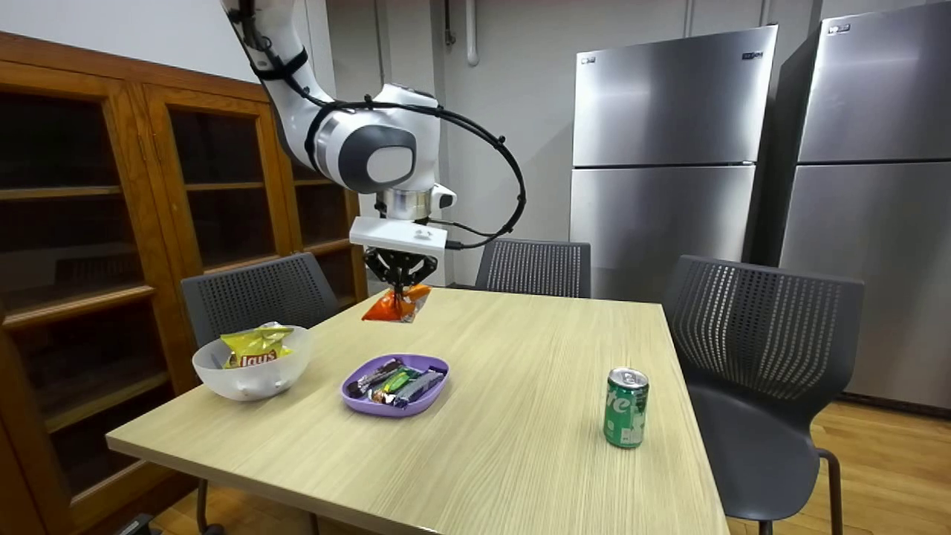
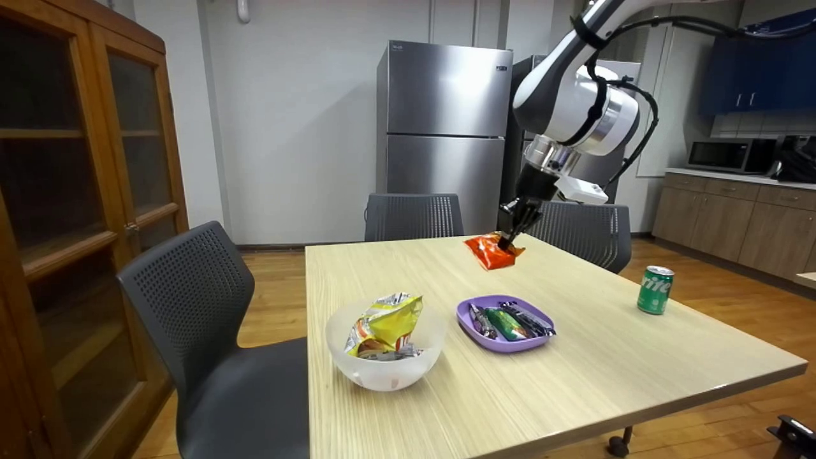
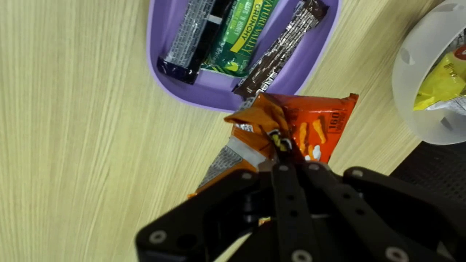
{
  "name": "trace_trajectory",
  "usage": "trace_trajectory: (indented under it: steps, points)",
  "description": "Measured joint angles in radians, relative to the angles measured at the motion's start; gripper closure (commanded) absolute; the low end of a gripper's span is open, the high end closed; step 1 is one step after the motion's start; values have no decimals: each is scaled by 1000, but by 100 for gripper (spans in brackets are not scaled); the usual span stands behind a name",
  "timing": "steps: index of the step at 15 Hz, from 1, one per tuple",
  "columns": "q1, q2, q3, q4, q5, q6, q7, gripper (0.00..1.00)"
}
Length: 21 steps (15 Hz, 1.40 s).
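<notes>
Hanging from the fingers point(image 3: 291, 207), nearest of all: a red bag point(image 3: 309, 116), crumpled where it is pinched, its ends splaying to either side. Grip sits near the bag's middle, probably because loose film gathers readily into a fold there and the weight stays balanced. Fingers drawn together as far as the thin film lets them, clamped on that fold, no gap visible between the tips. Red bag looks clear of the tabletop point(image 1: 520, 401); exact height hard to judge.

Next out, the purple tray point(image 3: 218, 89): shallow, low-rimmed, bars point(image 3: 240, 40) lying flat, roughly side by side. Likely laid so because slim wrappers need only a low lip to keep from sliding off.

Beyond it, the frosted bowl point(image 2: 382, 379), a yellow bag point(image 2: 389, 325) tilted up above its rim. Deep walls suit puffed packs, which would tumble from anything flatter. Silvery wrapping point(image 2: 398, 352) shows lower down; contents unreadable.

Farther off, near a tabletop edge, a green can point(image 2: 655, 290), upright on its base, presumably for stability, well apart from tray and bowl.

Farthest: chairs point(image 1: 758, 349) around the tabletop, fridges point(image 1: 669, 111) behind.
</notes>
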Motion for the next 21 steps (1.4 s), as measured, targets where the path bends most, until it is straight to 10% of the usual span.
trace_trajectory:
  steps: [21]
  points:
    - [227, -106, 14, -29, -2, 0, 83, 100]
